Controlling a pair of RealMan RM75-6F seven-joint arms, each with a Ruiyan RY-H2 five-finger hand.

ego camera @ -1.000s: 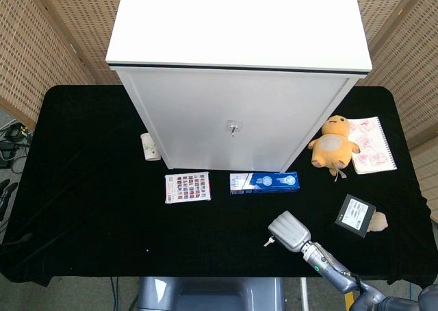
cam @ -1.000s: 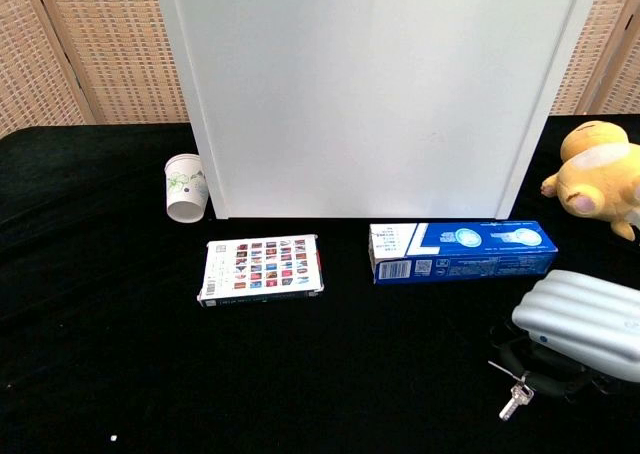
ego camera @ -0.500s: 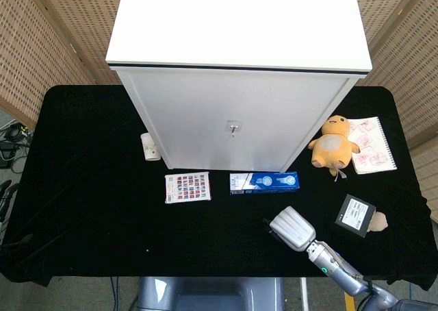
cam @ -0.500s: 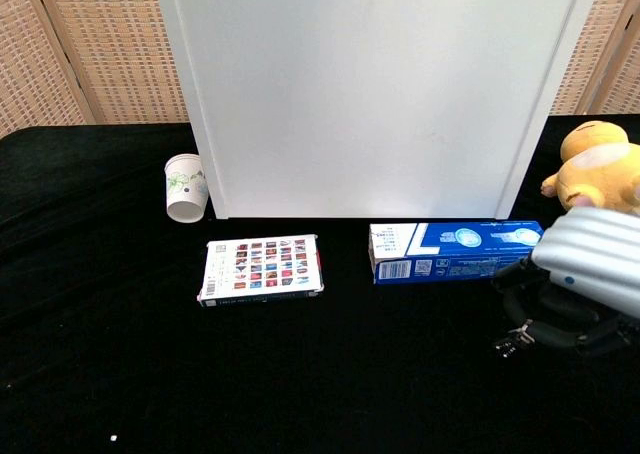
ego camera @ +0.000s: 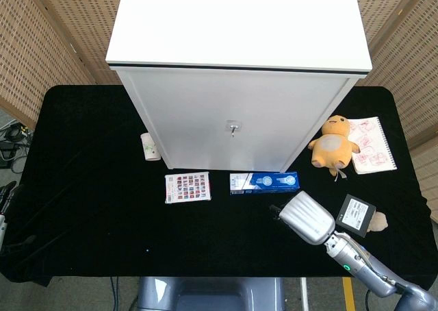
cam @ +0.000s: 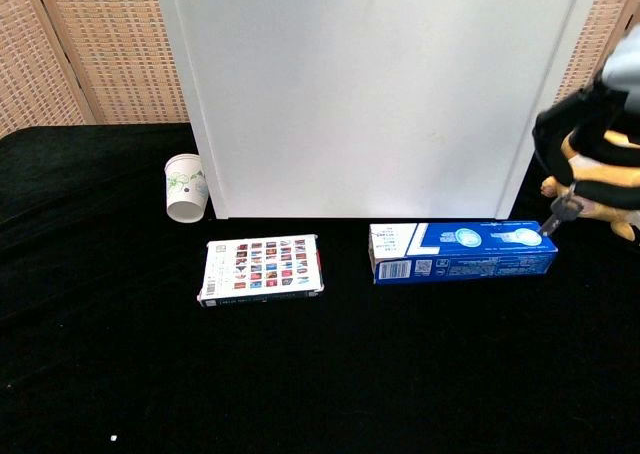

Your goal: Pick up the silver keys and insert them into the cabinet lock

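Observation:
My right hand [ego camera: 306, 217] is raised above the table in front of the cabinet's right side; its silver back faces the head camera. In the chest view the right hand [cam: 590, 144] pinches the silver keys [cam: 560, 215], which hang over the right end of the blue box [cam: 460, 250]. The head view hides the keys under the hand. The cabinet lock [ego camera: 234, 127] sits mid-front on the white cabinet [ego camera: 236, 129], well above and left of the hand. Only a dark sliver of my left hand [ego camera: 6, 194] shows at the left edge.
A patterned card box [ego camera: 187, 187] and a paper cup [ego camera: 150, 146] lie by the cabinet's front left. A yellow plush [ego camera: 332, 146], a notebook [ego camera: 371, 144] and a black device [ego camera: 356, 216] lie to the right. The black table [ego camera: 89, 208] spreads out to the left.
My right hand has risen from the table with the keys, from near the front edge up to cabinet height.

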